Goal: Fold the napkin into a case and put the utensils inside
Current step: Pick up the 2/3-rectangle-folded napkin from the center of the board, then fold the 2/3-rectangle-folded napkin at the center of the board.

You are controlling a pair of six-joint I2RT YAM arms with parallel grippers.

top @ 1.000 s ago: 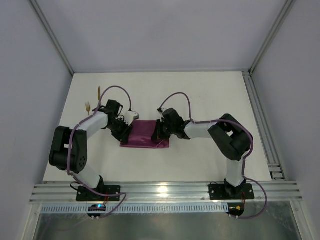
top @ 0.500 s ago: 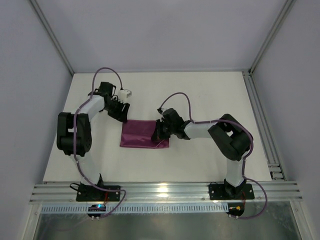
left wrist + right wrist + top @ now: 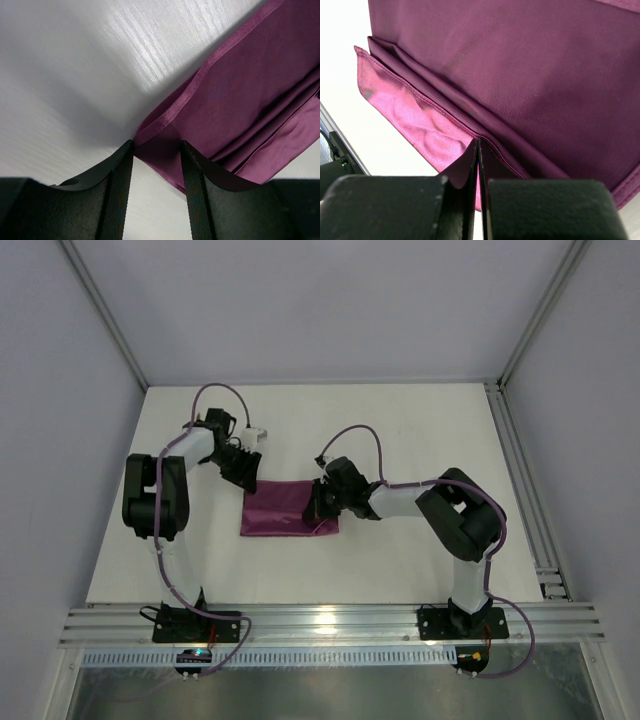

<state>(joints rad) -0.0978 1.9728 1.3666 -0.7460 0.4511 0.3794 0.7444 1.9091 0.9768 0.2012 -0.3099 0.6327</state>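
The magenta-purple napkin point(image 3: 288, 508) lies folded into a flat rectangle at the table's middle, with layered folds showing in the right wrist view point(image 3: 520, 75). My left gripper point(image 3: 245, 471) is open at the napkin's far left corner, and that corner point(image 3: 160, 145) lies between the fingertips. My right gripper point(image 3: 318, 502) is shut, its tips point(image 3: 478, 141) resting on the folded seam in from the napkin's right edge. The fork and knife do not show; the left arm covers the back left spot.
The white table point(image 3: 400, 430) is bounded by grey walls at the back and sides. A metal rail point(image 3: 520, 490) runs along the right edge and another along the front. The left arm point(image 3: 150, 495) stretches along the left side.
My left gripper moved back along the napkin's left edge to the napkin's far left corner. The right gripper stayed put.
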